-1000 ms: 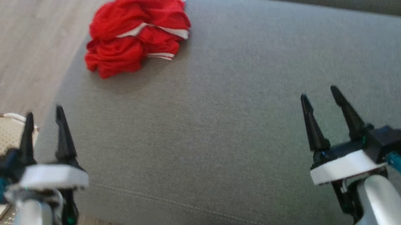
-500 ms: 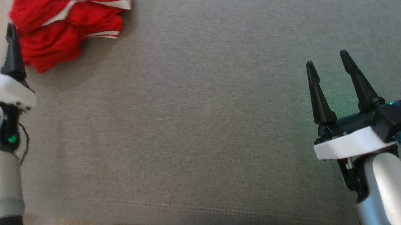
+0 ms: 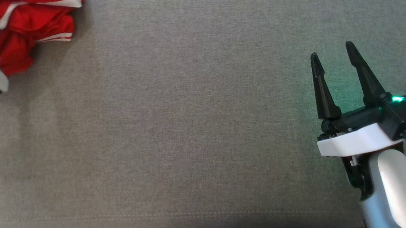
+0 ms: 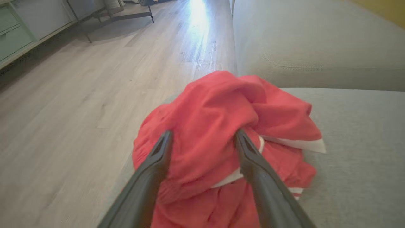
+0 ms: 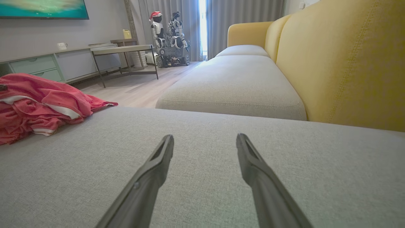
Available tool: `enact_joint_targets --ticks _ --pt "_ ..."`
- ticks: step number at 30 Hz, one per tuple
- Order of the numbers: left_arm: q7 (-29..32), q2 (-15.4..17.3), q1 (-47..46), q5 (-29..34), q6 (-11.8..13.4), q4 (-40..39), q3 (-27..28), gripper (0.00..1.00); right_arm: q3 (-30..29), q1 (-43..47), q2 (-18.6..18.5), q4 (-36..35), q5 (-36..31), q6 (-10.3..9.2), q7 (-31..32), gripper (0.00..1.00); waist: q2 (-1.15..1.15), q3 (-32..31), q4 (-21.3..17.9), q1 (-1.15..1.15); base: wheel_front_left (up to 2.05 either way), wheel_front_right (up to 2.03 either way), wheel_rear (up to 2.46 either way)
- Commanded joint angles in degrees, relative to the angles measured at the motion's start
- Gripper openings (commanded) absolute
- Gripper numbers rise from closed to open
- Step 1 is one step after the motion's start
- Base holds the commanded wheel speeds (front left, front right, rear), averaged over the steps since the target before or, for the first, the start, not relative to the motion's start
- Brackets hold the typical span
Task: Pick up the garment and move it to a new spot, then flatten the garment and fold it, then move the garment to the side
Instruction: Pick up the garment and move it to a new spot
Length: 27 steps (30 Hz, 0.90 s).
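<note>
Grey sofa cushion (image 3: 189, 129) bears the red garment (image 4: 218, 104), now between the left gripper's (image 4: 202, 139) wide-spread fingertips, closer than before. Right gripper (image 3: 331, 48) stays wide, well apart.

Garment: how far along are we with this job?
Done: nothing; the red garment lies crumpled at the grey cushion edge. In hand: left gripper open, fingers at the heap, not closed; right gripper open over bare cushion. Left: pick, move, flatten, fold, set aside.
</note>
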Motion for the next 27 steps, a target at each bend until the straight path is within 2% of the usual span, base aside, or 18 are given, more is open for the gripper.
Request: enact_joint_targets --ticks 1,6,7,8,16,21,27 --pt "-0.7 4.1 -3.3 0.8 0.5 -0.5 1.6 1.00 1.6 -1.5 -0.2 -2.0 0.3 0.44 -0.8 1.00 0.00 0.4 -0.5 -0.01 0.00 0.00 0.00" --pt "-1.5 3.9 -5.9 1.5 0.5 4.1 0.3 1.00 1.3 -1.4 -0.2 -1.9 0.4 0.44 -1.2 1.00 0.00 1.1 -0.9 -0.01 0.00 0.00 0.00" --pt "-1.5 3.8 -6.3 1.5 0.4 5.0 0.1 0.53 1.2 -1.4 -0.2 -1.9 0.4 0.44 -1.2 1.00 0.00 1.1 -0.9 -0.01 0.00 0.00 0.00" --pt "-1.7 3.8 -6.8 1.5 0.3 5.8 -0.1 0.00 1.2 -1.4 -0.2 -1.9 0.4 0.44 -1.3 1.00 0.00 1.2 -0.9 -0.01 0.00 0.00 0.00" --pt "-10.0 4.5 -9.0 3.5 1.6 6.9 -1.2 0.00 1.4 -1.4 -0.2 0.3 1.5 0.44 -2.2 1.00 0.00 -2.0 -0.6 -0.01 0.00 0.00 0.00" --pt "-12.0 5.0 -9.0 5.3 2.7 0.9 -1.8 0.00 2.0 -1.0 -0.2 2.7 3.1 0.44 -3.4 1.00 0.00 -6.5 -1.0 -0.01 0.00 0.00 0.00" --pt "-12.2 4.8 -7.7 7.4 2.8 -8.0 -3.5 0.00 2.6 -0.2 -0.2 4.7 5.3 0.44 -4.5 1.00 0.00 -10.8 -2.1 -0.01 0.00 0.00 0.00"
